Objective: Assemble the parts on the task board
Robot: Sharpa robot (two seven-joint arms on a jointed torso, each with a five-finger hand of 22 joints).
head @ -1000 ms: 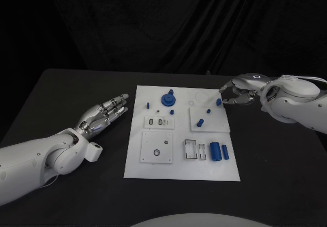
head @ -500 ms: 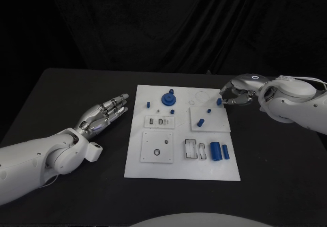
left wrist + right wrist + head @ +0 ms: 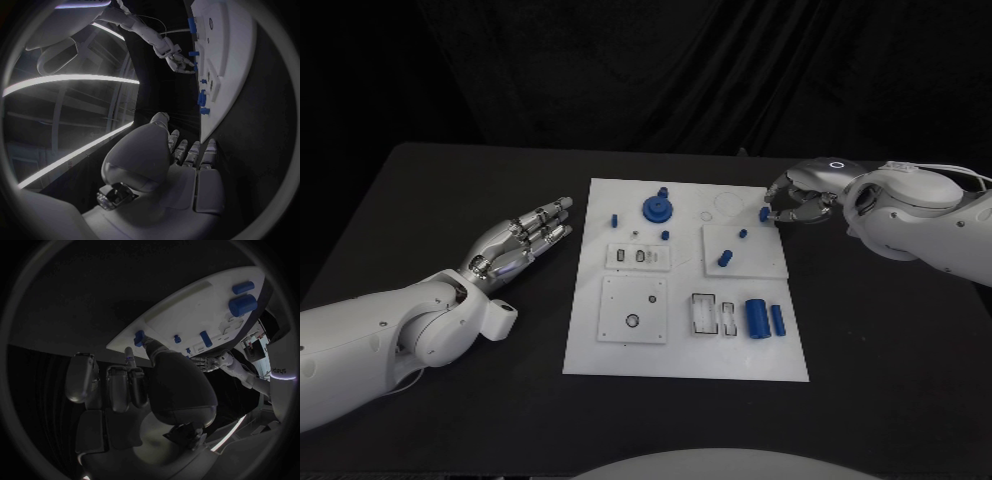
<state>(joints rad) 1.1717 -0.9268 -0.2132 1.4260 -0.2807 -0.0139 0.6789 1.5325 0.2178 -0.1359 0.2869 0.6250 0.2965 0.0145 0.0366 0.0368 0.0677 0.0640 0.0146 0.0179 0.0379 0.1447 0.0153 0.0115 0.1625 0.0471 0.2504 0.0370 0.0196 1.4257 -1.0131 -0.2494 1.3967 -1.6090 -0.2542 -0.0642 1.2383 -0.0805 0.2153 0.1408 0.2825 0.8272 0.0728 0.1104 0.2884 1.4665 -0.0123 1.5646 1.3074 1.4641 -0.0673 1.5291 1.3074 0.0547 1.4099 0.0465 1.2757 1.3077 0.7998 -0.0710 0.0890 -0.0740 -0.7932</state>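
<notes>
The white task board (image 3: 682,340) lies in the middle of the black table. On it are a round blue part (image 3: 655,210), small blue pegs (image 3: 724,259) and two blue cylinders (image 3: 754,319). My right hand (image 3: 799,200) is at the board's far right edge, its fingers curled around a small blue part (image 3: 763,213) pinched at the fingertips; in the right wrist view that part (image 3: 139,337) sits by the board's rim (image 3: 187,300). My left hand (image 3: 524,240) is held above the table left of the board, fingers stretched out, holding nothing. The left wrist view also shows the left hand (image 3: 184,152).
Raised white sub-plates (image 3: 632,311) with slots and holes sit on the board. Black table (image 3: 473,200) spreads around the board, with a dark curtain behind it. The far right hand (image 3: 178,60) appears beside the board (image 3: 231,45) in the left wrist view.
The right hand has crept very slightly toward the board's far right corner with the small blue part. The left arm has not moved.
</notes>
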